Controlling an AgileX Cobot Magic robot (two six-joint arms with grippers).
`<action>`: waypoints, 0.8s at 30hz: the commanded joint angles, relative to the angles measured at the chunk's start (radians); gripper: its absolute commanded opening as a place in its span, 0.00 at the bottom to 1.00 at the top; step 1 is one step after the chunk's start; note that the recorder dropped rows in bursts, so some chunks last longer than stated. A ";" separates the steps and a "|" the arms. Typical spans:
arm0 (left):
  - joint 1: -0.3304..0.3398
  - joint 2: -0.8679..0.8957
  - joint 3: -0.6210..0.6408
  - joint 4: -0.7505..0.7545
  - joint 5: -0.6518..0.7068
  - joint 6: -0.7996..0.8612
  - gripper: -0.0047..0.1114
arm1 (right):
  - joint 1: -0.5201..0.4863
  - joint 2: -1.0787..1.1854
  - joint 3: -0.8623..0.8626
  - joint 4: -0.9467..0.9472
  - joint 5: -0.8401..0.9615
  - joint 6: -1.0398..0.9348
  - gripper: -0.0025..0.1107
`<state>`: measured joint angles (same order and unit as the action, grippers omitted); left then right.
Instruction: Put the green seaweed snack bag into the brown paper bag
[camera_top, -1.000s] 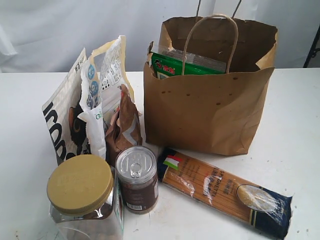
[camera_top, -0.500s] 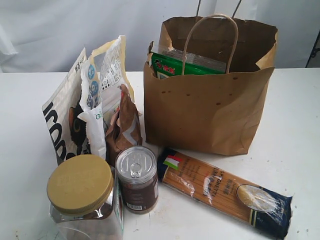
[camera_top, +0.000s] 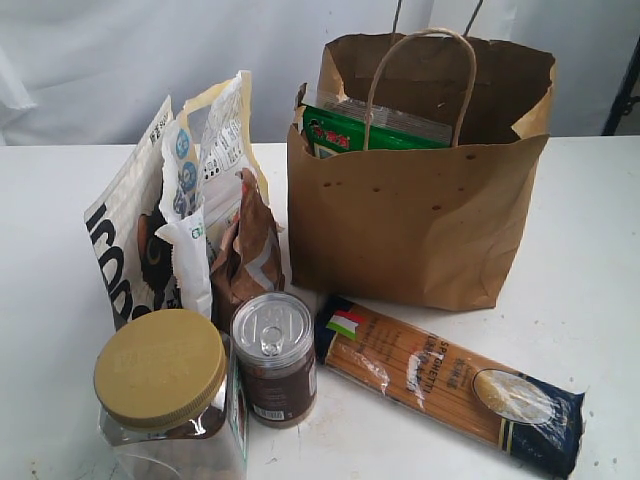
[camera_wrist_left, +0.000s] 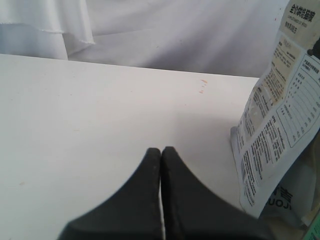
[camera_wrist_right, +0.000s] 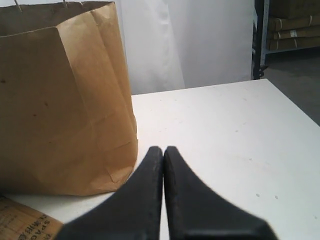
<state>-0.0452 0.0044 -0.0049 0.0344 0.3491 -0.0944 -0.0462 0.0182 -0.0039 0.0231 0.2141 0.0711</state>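
Brown paper bag: stood upright on the white bench with its mouth open and one twisted handle raised above the front wall; one side wall is also seen in the right wrist view.
Green seaweed snack bag: lodged inside the brown paper bag, toward its left side in the exterior view; only the top edge is shown above the rim.
Left fingers: pressed together with nothing gripped, held over bare bench.
Right fingers: pressed together and empty, held high above the bench, clear of the paper bag.
Spaghetti packet: laid flat just in front of the paper bag.
Tin can: stood in front of the paper bag, to the left.
Gold-lidded jar: placed further left of the paper bag than the can.
Brown foil pouch: set just beside the paper bag's left wall.
White printed pouches: propped further left of the paper bag.
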 joint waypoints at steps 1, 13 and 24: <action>-0.005 -0.004 0.005 0.002 -0.009 -0.001 0.04 | -0.006 -0.006 0.004 -0.016 0.047 -0.019 0.02; -0.005 -0.004 0.005 0.002 -0.009 -0.001 0.04 | -0.006 -0.006 0.004 -0.016 0.109 -0.046 0.02; -0.005 -0.004 0.005 0.002 -0.009 -0.001 0.04 | -0.006 -0.006 0.004 -0.016 0.109 -0.055 0.02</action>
<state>-0.0452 0.0044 -0.0049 0.0344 0.3491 -0.0944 -0.0462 0.0154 -0.0039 0.0175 0.3208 0.0231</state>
